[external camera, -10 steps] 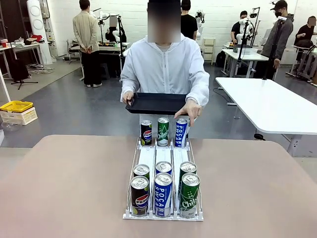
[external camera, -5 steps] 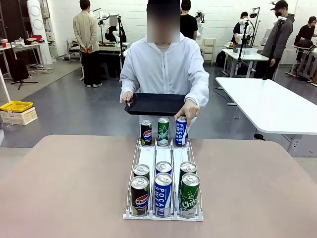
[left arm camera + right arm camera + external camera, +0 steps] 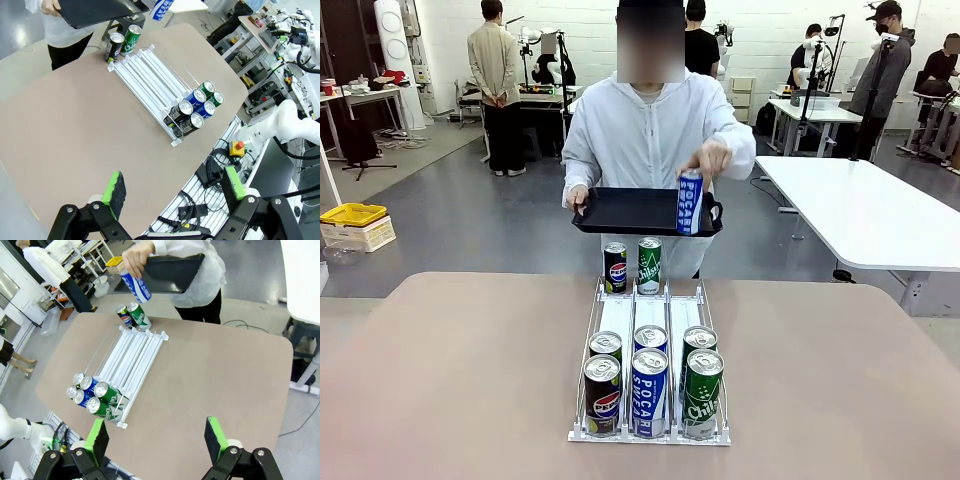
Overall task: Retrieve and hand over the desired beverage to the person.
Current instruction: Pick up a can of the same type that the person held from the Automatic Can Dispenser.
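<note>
At 12 o'clock the person's hand holds a Pocari Sweat can over the tray. Left gripper and right gripper gape empty; I'd squarely straddle the middle-lane Pocari can at 6 o'clock in the rack.

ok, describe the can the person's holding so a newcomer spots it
Start at the person in the white jacket across the table, holding a black tray. Their other hand grips a blue can by its top, at the tray's end. It's the only can held up; the other cans stand by the clear rack.
</note>
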### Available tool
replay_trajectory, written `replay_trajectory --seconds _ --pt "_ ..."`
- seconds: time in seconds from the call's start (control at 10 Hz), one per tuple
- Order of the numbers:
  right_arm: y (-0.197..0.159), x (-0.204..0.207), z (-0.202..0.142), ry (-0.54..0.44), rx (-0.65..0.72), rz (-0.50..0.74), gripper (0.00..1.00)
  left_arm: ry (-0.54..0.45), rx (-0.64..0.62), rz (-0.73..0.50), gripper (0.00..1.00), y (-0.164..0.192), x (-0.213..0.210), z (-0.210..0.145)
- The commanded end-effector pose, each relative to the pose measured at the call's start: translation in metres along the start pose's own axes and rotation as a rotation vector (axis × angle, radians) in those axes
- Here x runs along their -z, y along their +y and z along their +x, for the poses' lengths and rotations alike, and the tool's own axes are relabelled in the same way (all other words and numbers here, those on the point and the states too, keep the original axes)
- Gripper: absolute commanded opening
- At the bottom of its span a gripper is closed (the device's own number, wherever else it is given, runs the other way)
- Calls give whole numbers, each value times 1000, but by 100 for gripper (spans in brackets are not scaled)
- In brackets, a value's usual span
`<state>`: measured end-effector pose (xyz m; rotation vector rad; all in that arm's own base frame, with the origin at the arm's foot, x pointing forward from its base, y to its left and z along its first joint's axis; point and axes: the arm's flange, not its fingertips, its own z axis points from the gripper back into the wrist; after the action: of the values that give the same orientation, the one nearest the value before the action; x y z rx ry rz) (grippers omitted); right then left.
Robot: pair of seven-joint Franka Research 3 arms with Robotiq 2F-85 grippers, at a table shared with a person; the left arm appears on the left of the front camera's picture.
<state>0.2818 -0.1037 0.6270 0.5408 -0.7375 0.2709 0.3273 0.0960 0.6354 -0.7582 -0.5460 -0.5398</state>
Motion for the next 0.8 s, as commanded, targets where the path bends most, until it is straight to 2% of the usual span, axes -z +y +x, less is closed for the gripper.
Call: replay_trajectory --seconds 0.0,0.7 --pt "0 1 -1 -6 -13 27 100 -9 21 -13 100 0 -1 1" --pt "0 1 -1 -6 -13 27 100 -9 21 -13 100 0 -1 1"
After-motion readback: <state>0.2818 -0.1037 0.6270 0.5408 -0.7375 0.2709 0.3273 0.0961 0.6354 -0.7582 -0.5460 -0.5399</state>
